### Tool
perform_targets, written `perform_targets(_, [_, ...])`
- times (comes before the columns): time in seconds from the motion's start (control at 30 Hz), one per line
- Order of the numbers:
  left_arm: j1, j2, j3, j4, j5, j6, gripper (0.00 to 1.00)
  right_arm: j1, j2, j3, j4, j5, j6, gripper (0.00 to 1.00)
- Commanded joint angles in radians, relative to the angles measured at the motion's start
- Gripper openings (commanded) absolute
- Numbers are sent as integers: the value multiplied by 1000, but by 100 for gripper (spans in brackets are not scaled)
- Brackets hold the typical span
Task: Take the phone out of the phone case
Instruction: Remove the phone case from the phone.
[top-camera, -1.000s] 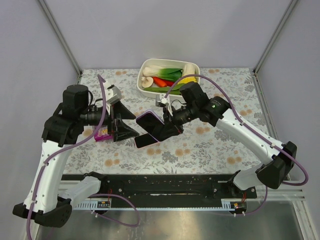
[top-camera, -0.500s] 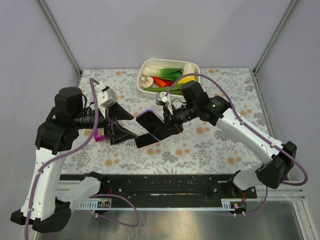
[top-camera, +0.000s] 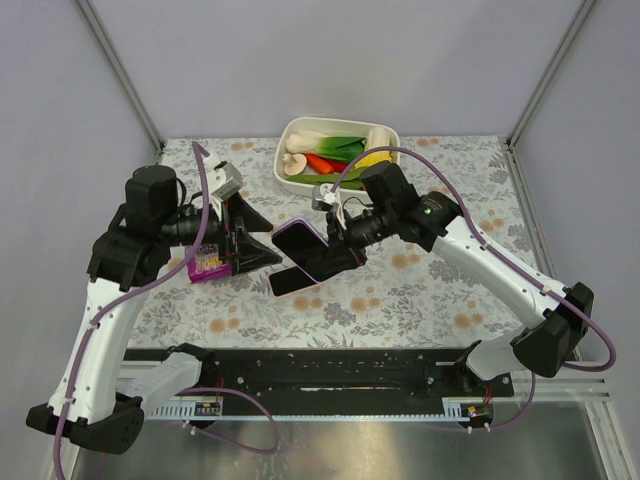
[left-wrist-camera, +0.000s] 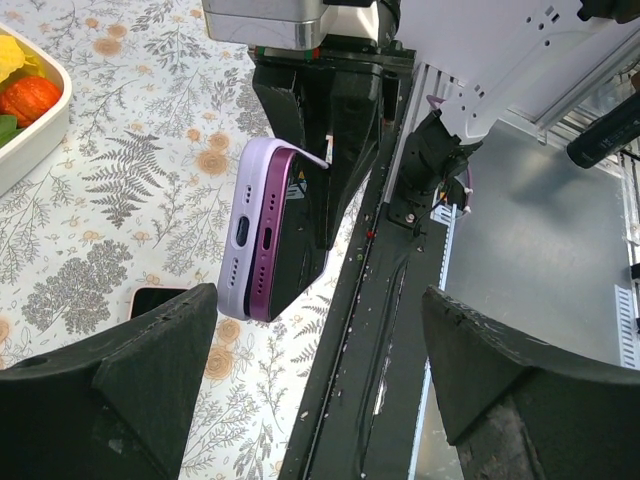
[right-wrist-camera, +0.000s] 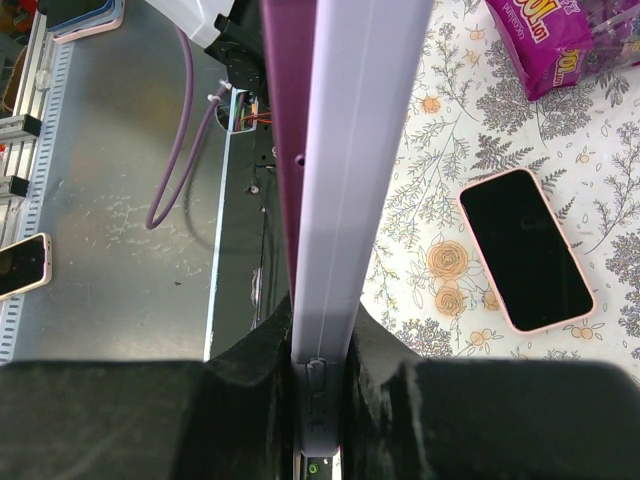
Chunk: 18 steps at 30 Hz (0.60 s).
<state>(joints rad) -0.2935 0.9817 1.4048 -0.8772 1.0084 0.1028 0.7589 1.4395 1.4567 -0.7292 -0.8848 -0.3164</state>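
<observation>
My right gripper (top-camera: 335, 252) is shut on the phone case (top-camera: 300, 243), holding it tilted above the table. In the right wrist view the lavender phone case (right-wrist-camera: 355, 150) runs edge-on up from the shut right gripper (right-wrist-camera: 325, 375), with the purple phone (right-wrist-camera: 288, 110) against its left side. The left wrist view shows the bottom ends of the phone (left-wrist-camera: 275, 250) and the phone case (left-wrist-camera: 243, 235) side by side, ports visible. My left gripper (top-camera: 262, 242) is open just left of them. Its fingers (left-wrist-camera: 110, 390) stand wide, short of the phone.
A second phone (top-camera: 290, 281) in a pink case lies face up on the floral cloth under the held one. A purple snack bag (top-camera: 207, 263) lies to the left. A white tray (top-camera: 385, 133) of vegetables sits at the back. The black rail (top-camera: 330, 365) runs along the near edge.
The left arm drew back to the left, then came back toward the phone, slightly higher. The right arm and the phone have stayed put.
</observation>
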Motion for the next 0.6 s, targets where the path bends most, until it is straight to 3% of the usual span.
perform_targets(0.0, [1,-17,-4,57,10,-21,86,-7,-25,57,65,-54,4,0])
perform_targets(0.57, [1,-40,-1,1,19,21,86,-15,-13,70,66,-55,16,0])
